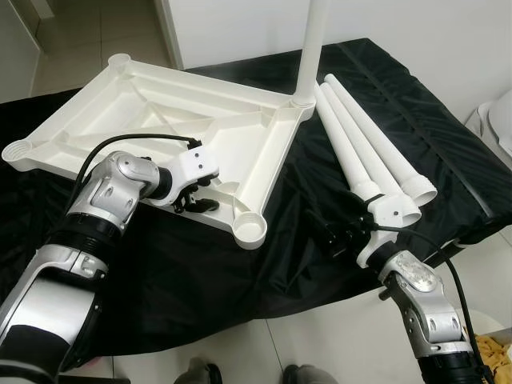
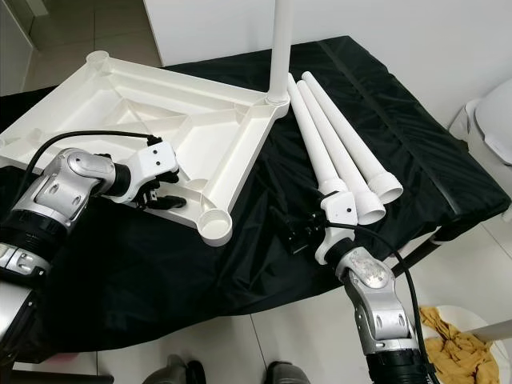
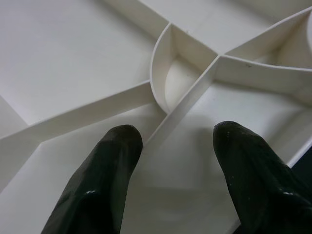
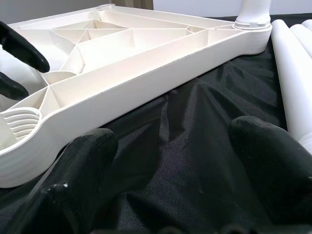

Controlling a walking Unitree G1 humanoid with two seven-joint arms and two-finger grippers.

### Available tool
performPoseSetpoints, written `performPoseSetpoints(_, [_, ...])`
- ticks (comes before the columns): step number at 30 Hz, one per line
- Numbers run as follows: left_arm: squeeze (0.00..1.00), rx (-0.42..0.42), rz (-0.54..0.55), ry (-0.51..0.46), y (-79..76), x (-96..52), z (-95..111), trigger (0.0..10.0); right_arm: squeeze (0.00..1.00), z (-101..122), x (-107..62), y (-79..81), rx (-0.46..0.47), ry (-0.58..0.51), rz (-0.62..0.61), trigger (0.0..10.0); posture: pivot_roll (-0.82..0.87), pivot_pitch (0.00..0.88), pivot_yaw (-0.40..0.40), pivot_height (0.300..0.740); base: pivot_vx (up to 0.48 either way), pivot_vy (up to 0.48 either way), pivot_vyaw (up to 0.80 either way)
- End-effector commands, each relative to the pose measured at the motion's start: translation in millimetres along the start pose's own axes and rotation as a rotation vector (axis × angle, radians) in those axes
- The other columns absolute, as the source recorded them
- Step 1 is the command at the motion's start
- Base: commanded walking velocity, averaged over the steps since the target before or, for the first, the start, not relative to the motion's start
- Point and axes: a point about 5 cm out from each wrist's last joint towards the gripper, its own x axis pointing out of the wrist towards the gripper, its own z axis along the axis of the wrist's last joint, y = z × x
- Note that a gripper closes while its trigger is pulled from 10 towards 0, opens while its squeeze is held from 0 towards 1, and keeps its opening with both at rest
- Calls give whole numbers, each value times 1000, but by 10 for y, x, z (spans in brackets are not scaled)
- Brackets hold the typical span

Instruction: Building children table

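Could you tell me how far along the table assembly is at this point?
Done: one leg stands upright in a corner socket of the upturned white tabletop. In hand: the left gripper rests open on the tabletop's ribbed underside; the right gripper hovers open over the black cloth. Left: three loose legs lie beside the tabletop.

Our arms are silver metal with black joint bands, a black cable looping along each. White housings carry the left gripper [image 1: 194,202] and right gripper [image 1: 334,238], both with glossy black fingers [image 3: 105,180].
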Motion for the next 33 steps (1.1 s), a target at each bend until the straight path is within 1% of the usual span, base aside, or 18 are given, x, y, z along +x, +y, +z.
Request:
performPoseSetpoints(1, [0,12,263,58,105,19,-97,10000,0,-22,-13,19,-6,10,11,10000,-142,131,69,740,0,0,0])
performPoseSetpoints(9, [0,-11,314,101,150,110,-125,10000,0,-22,-12,28,-2,10,11,10000,-140,139,69,740,0,0,0])
performPoseSetpoints(11, [0,-18,346,108,191,119,-117,10000,0,-22,-13,30,-1,10,10,10000,-139,142,71,740,0,0,0])
performPoseSetpoints(16, [0,-21,371,120,223,133,-107,10000,0,-22,-13,35,0,11,11,10000,-139,147,70,740,0,0,0])
performPoseSetpoints(17, [0,-13,367,139,222,149,-118,10000,0,-22,-12,40,1,12,12,10000,-139,147,70,740,0,0,0])
performPoseSetpoints(20, [0,-7,364,152,219,161,-127,10000,0,-22,-11,44,1,12,14,10000,-139,147,70,740,0,0,0])
performPoseSetpoints(21, [0,-3,347,185,193,185,-176,10000,0,-23,-19,39,0,14,12,10000,-143,150,71,740,0,0,0])
performPoseSetpoints(22, [0,-3,347,185,193,185,-176,10000,0,-23,-19,39,0,14,12,10000,-143,150,71,740,0,0,0])
performPoseSetpoints(24, [0,3,320,224,150,213,-245,10000,0,-24,-33,29,-2,16,9,10000,-146,150,72,740,0,0,0])
performPoseSetpoints(25, [0,10,309,240,138,222,-270,8078,0,-23,-38,26,-3,17,8,10000,-147,150,72,740,0,0,0])
performPoseSetpoints(26, [0,10,309,240,138,222,-270,8078,0,-23,-38,26,-3,17,8,10000,-147,150,72,740,0,0,0])
performPoseSetpoints(27, [0,15,305,246,135,225,-281,4353,0,-21,-40,25,-5,17,8,10000,-149,152,72,740,0,0,0])
performPoseSetpoints(28, [0,17,305,249,139,224,-285,3922,0,-20,-42,24,-5,17,8,10000,-148,152,71,740,0,0,0])
performPoseSetpoints(29, [0,21,300,246,142,219,-282,0,0,-19,-41,22,-6,18,8,10000,-147,153,70,740,0,0,0])
performPoseSetpoints(32, [0,26,293,247,143,219,-280,0,0,-18,-41,21,-7,18,9,10000,-147,152,72,740,0,0,0])
performPoseSetpoints(33, [0,31,277,246,130,227,-282,902,0,-18,-41,20,-8,19,9,10000,-147,152,72,740,0,0,0])
